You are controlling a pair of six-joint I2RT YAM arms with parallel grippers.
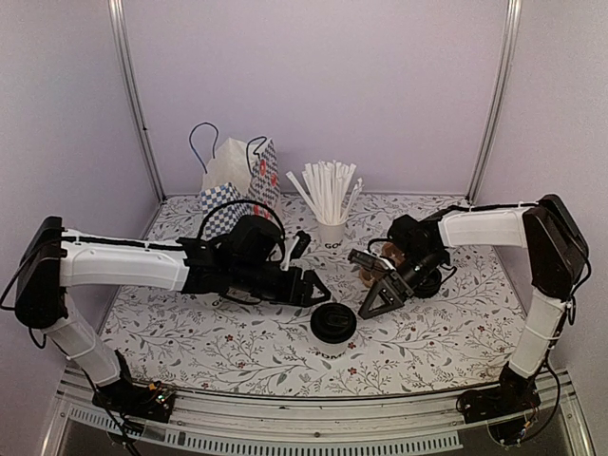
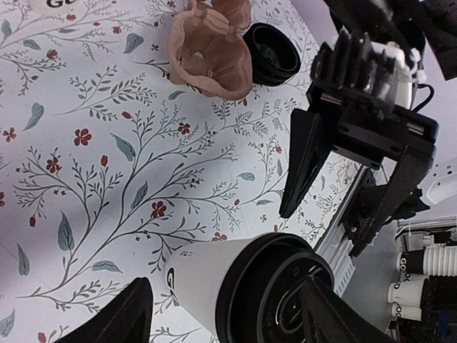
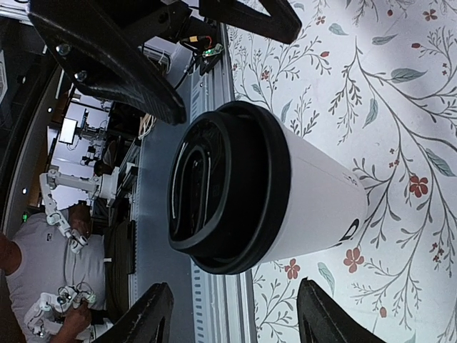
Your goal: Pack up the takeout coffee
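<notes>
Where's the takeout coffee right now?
Top view: the takeout coffee stands upright at front centre, close to the left gripper and the right gripper, held by neither.

Place: robotics lab (a test booth)
Signs: grey-shirted person and small white jointed arm are showing beyond floral-patterned tabletop.

White takeout coffee, black lid on, stands upright at the front of the floral table

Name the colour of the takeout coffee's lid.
Black lid; it shows best in the right wrist view.
</notes>
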